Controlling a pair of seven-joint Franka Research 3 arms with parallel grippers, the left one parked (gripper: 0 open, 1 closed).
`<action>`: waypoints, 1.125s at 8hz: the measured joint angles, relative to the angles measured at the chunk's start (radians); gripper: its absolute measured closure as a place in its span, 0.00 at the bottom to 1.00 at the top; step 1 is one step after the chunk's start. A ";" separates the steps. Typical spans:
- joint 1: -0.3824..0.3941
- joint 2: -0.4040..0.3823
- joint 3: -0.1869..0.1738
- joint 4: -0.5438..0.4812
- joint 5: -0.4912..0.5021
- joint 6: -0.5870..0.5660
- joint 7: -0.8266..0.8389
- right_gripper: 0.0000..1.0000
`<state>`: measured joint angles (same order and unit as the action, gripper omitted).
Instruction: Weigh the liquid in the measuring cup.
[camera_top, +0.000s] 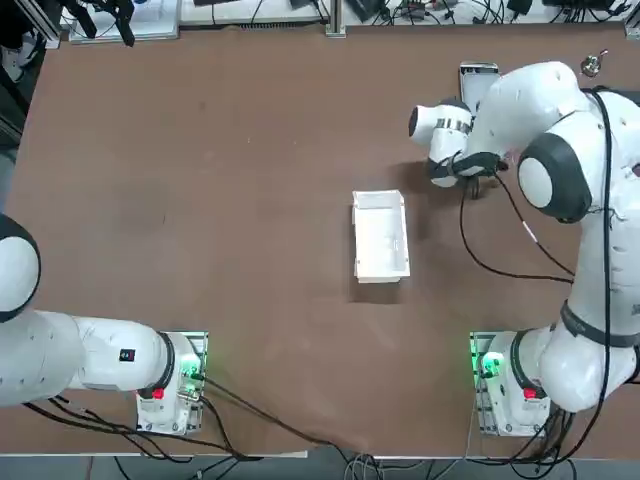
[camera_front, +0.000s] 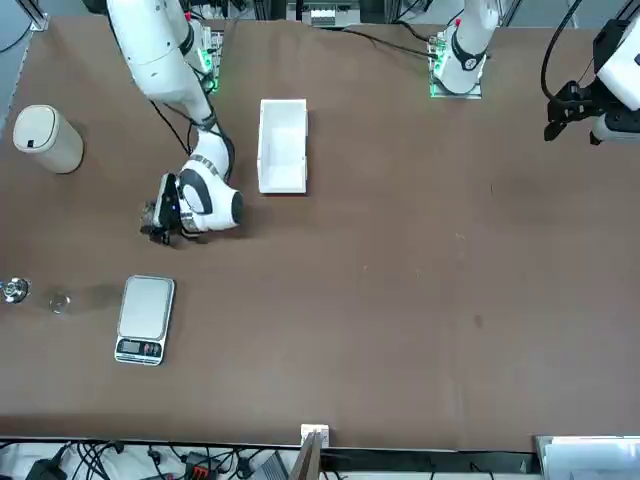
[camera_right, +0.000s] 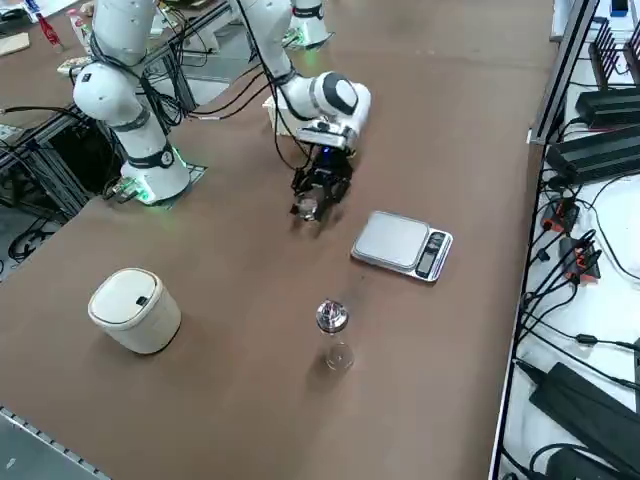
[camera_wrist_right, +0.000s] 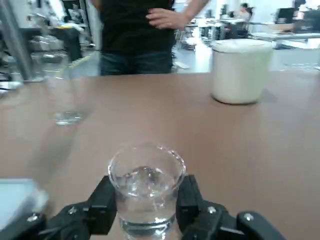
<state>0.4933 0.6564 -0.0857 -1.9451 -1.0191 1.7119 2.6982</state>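
The measuring cup (camera_wrist_right: 146, 187) is a small clear cup with liquid in it, and my right gripper (camera_wrist_right: 145, 212) is shut on it, one black finger (camera_wrist_right: 102, 205) on each side. In the right side view the gripper (camera_right: 315, 200) holds the cup (camera_right: 308, 208) low over the table, a short way from the silver scale (camera_right: 400, 245). The front view shows the gripper (camera_front: 155, 222) between the white box and the scale (camera_front: 145, 318). From overhead the arm hides the cup, and the scale (camera_top: 478, 75) sits just beyond the wrist.
A white rectangular box (camera_top: 381, 235) lies mid-table. A white lidded canister (camera_right: 135, 310) stands near the table's right edge. A clear glass container with a shiny metal top sits past the scale. A person (camera_wrist_right: 145, 30) stands beyond the table.
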 joint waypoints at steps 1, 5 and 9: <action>0.004 0.000 0.001 0.030 -0.049 -0.001 -0.018 0.38; -0.020 0.004 -0.003 0.122 -0.245 0.123 -0.155 0.38; -0.101 0.066 -0.004 0.225 -0.362 0.277 -0.306 0.38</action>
<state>0.3924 0.7227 -0.0897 -1.7198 -1.3814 1.9885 2.3919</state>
